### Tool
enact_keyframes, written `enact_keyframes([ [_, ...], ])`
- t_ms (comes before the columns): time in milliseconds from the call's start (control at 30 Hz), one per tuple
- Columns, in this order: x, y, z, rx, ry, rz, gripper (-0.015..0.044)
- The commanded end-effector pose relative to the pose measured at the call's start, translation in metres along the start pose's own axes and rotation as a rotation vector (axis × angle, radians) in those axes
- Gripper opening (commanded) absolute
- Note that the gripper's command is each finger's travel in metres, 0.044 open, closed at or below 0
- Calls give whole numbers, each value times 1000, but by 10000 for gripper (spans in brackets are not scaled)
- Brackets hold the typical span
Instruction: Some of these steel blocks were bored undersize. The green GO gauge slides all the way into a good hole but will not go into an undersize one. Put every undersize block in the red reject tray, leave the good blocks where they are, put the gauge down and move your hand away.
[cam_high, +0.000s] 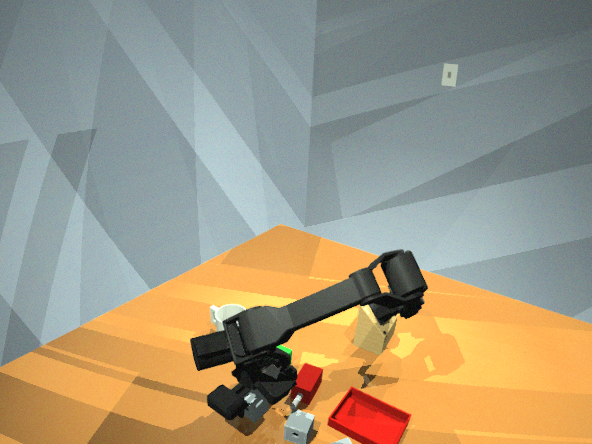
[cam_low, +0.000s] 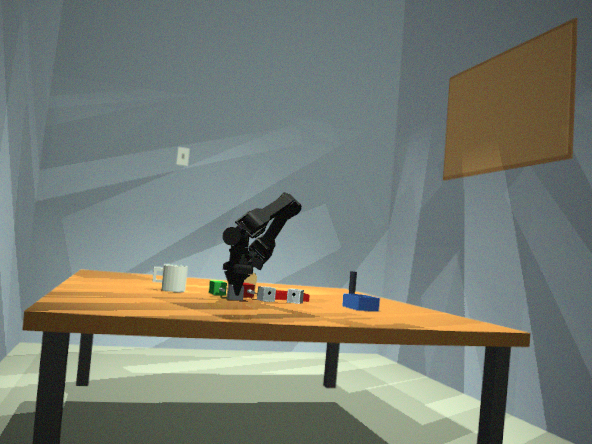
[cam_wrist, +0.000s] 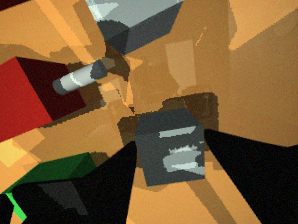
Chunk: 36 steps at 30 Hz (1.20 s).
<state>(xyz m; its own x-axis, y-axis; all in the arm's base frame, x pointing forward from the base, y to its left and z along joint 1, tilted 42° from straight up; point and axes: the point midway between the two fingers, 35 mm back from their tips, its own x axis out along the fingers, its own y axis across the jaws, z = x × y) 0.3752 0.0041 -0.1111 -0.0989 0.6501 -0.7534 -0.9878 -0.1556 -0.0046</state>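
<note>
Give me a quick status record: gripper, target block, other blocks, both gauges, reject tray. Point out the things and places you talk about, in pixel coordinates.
gripper: open (cam_high: 250, 396) (cam_low: 237, 293) (cam_wrist: 170, 137), fingers either side of a block
target block: leftmost steel block (cam_high: 257, 410) (cam_low: 230, 295) (cam_wrist: 172, 155) in the exterior view, on the table
other blocks: middle block (cam_high: 299, 426) (cam_low: 270, 294) (cam_wrist: 145, 17) and right block (cam_high: 342, 442) (cam_low: 294, 296), outside the tray
green gauge: lying on the table (cam_high: 285, 352) (cam_low: 216, 287) (cam_wrist: 62, 170)
red gauge: on the table (cam_high: 309, 382) (cam_low: 248, 289) (cam_wrist: 22, 95), pin out of any block
red tray: no block seen inside (cam_high: 372, 421) (cam_low: 281, 295)
</note>
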Motion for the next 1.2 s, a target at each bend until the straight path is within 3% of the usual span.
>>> enact_keyframes([
  [0,7,2,2,6,-6,4,325],
  [133,10,2,2,5,-6,4,325],
  [267,7,1,1,0,-1,2,220],
  [567,7,1,1,0,-1,2,160],
  [667,-3,0,0,1,-1,3,81],
  [767,-48,0,0,4,-1,4,3],
  [867,-69,10,5,6,-2,5,0],
  [1033,-71,13,8,5,-2,5,0],
  [1167,-76,14,44,-24,5,5,0],
])
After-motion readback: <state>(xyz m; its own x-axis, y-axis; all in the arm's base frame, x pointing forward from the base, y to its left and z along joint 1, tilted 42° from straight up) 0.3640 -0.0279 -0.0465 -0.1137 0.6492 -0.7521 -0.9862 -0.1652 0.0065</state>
